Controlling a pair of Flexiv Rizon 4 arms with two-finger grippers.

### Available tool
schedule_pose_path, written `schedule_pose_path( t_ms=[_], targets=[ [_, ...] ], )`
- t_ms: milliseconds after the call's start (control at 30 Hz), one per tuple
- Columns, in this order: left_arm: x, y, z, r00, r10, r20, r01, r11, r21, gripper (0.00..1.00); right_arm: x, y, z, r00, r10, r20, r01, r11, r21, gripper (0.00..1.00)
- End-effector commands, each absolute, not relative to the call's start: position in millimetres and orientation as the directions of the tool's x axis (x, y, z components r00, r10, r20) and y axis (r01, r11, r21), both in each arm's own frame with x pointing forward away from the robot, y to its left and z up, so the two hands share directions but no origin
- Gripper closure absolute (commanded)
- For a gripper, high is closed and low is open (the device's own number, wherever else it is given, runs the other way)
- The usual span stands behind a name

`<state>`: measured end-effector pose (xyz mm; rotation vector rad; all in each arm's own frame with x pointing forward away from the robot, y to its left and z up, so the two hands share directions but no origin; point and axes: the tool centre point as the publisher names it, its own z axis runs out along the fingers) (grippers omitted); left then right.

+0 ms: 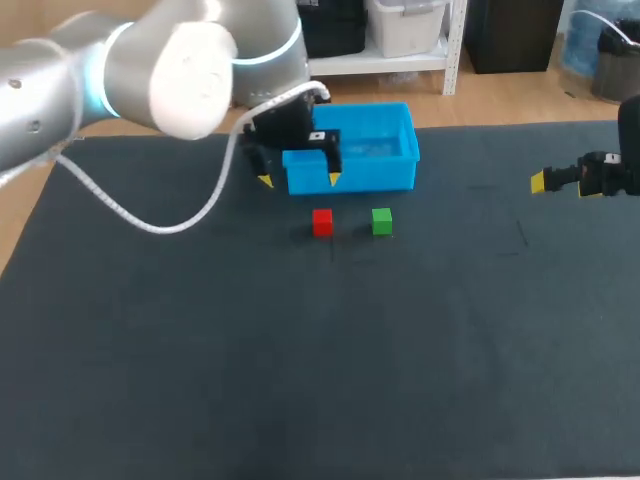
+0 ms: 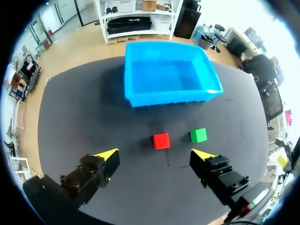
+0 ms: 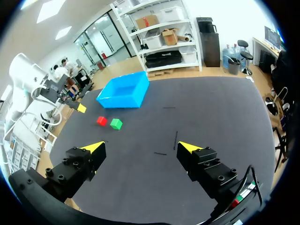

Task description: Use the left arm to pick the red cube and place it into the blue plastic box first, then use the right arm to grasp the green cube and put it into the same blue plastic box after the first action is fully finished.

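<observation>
red cube (image 1: 322, 221): on the dark table (image 1: 300, 380), just beside green cube (image 1: 381, 221), not touching | both near the front wall of blue plastic box (image 1: 350, 172) | left gripper (image 2: 155, 154): above the cubes, released, fingers spread wide, red cube ahead of it | right gripper (image 3: 141, 147): released, well apart at the table's right side

The head camera sits high behind the robot and looks down over the whole table (image 1: 300, 380), with the blue box (image 1: 365, 150), red cube (image 1: 322, 221) and green cube (image 1: 382, 221) toward its far side. The left wrist camera looks steeply down past the left pincer (image 2: 156, 154), close above the same box and cubes. The right wrist camera looks from the table's right side across it, past the right pincer (image 3: 140, 147), and takes in those three things well off, with the left arm (image 3: 18, 79) near them.
</observation>
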<state>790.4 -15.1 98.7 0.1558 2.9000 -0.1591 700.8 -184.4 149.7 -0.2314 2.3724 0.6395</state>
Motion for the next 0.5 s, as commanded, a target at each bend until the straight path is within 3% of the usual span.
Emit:
schedule_pose_path(
  t_ms=[33,500],
  targets=[
    [798.2,-24.3,96.4,-0.975,0.096,-0.199,0.114,0.990,-0.081,0.00,700.5,-184.7,149.9,-0.766,0.000,-0.643,-0.322,0.865,0.384,0.00],
    [797.3,-24.7,85.9,-0.980,0.077,-0.183,0.090,0.994,-0.064,0.00,700.5,-184.7,149.9,-0.766,0.000,-0.643,-0.322,0.865,0.384,0.00]
  ],
)
